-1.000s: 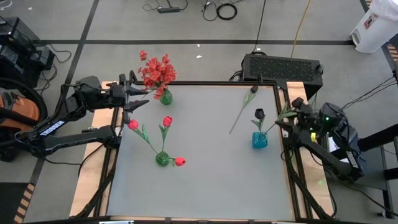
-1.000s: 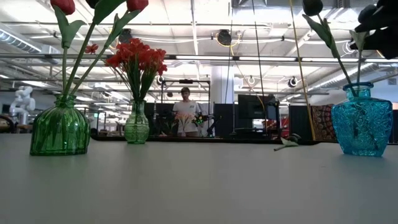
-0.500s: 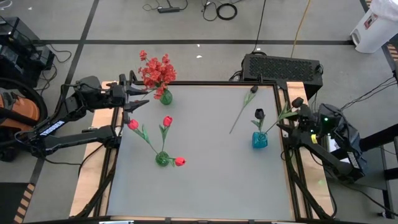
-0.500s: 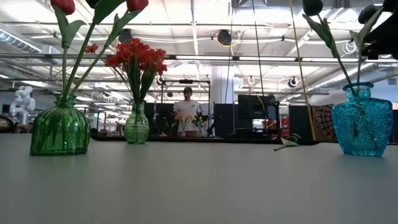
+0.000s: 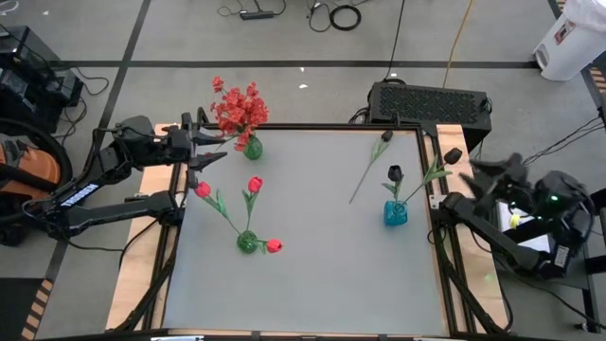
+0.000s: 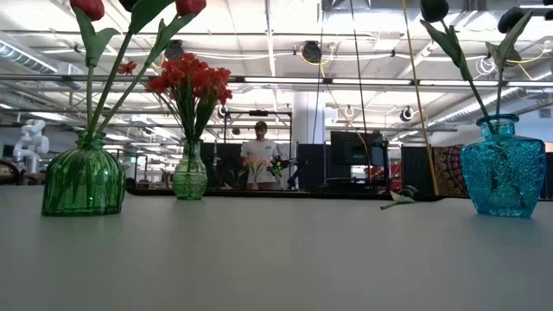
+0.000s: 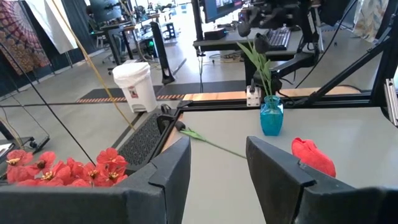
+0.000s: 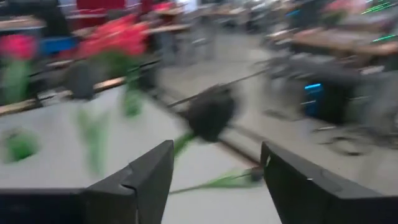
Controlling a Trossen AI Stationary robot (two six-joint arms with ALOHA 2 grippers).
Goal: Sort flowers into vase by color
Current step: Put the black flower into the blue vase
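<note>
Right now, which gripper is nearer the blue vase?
The right gripper, open and empty, sits just off the table's right edge, near the blue vase. The left gripper is across the table at its left edge, beside the red spray.

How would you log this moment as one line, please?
right gripper: open, clear of blue vase | left gripper: waiting beside red spray | black flower: lying on table

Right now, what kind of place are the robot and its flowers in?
Probably a big robotics lab or workshop: the low view shows a high ceiling with pipes, desks with a monitor and a person standing behind the table.
</note>
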